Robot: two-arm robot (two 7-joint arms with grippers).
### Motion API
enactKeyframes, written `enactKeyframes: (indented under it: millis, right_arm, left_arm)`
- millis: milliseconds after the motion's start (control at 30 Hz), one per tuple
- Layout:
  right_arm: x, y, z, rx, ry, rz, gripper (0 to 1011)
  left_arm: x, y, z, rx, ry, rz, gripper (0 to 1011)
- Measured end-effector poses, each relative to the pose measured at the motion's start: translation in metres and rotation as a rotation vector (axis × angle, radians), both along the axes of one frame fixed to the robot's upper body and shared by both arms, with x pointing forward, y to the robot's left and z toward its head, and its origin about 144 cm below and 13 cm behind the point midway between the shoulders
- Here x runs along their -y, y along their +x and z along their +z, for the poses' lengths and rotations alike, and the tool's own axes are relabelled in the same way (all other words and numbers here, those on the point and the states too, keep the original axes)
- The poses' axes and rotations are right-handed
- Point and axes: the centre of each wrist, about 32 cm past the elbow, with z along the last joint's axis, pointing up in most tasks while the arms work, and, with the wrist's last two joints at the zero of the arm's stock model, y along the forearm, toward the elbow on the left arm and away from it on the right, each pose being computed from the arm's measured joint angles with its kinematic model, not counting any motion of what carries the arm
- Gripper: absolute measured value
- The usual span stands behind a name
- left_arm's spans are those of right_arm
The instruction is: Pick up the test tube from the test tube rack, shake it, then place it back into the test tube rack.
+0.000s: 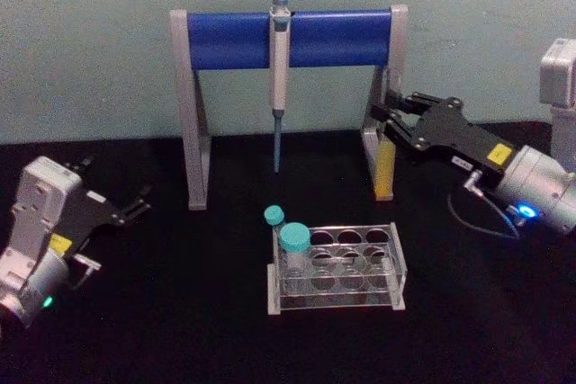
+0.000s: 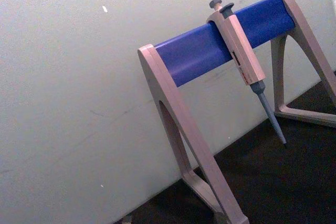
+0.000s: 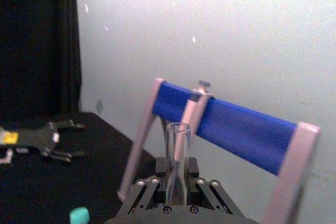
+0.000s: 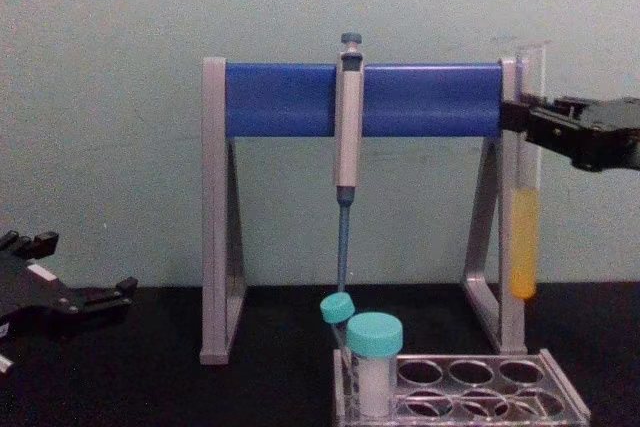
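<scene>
My right gripper [image 1: 389, 116] is shut on the test tube [image 1: 387, 165] and holds it upright in the air, just in front of the pipette stand's right leg. In the chest view the test tube [image 4: 524, 239] shows yellow liquid in its lower part, hanging below the right gripper [image 4: 520, 119]. The right wrist view shows the open glass mouth of the test tube [image 3: 177, 148] rising between the fingers. The clear test tube rack [image 1: 397, 254] sits low on the black table, nearer than the stand and to the gripper's left. My left gripper [image 1: 135, 204] rests open at the far left.
Two teal-capped vials [image 1: 294, 238] stand at the left end of the rack. A grey-blue pipette [image 1: 279, 69] hangs from the blue bar of the tall stand [image 1: 225, 38] at the back. A pale wall runs behind the stand.
</scene>
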Motion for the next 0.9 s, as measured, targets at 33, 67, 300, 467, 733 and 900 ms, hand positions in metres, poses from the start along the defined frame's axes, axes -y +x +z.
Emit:
enactKeyframes:
  millis: [33,67,300,467,733,900]
  right_arm:
    - [-0.002,0.001,-0.001,0.001,0.012,0.009,230]
    - [-0.003,0.002,-0.001,0.001,0.02,0.016,230]
    - [-0.008,0.004,-0.007,-0.011,0.12,0.123,230]
    - [-0.006,0.0,-0.012,-0.029,0.146,0.183,230]
    - [0.004,-0.011,-0.02,-0.046,0.123,0.206,230]
    - [0.005,-0.013,-0.026,-0.04,0.118,0.195,230]
  left_arm:
    - [0.0,0.0,0.0,0.0,0.0,0.0,1001]
    - [0.0,0.0,0.0,0.0,0.0,0.0,1001]
    - [0.0,0.0,0.0,0.0,0.0,0.0,1001]
    - [0.0,0.0,0.0,0.0,0.0,0.0,1001]
    - [0.0,0.0,0.0,0.0,0.0,0.0,1001]
    - [0.0,0.0,0.0,0.0,0.0,0.0,1001]
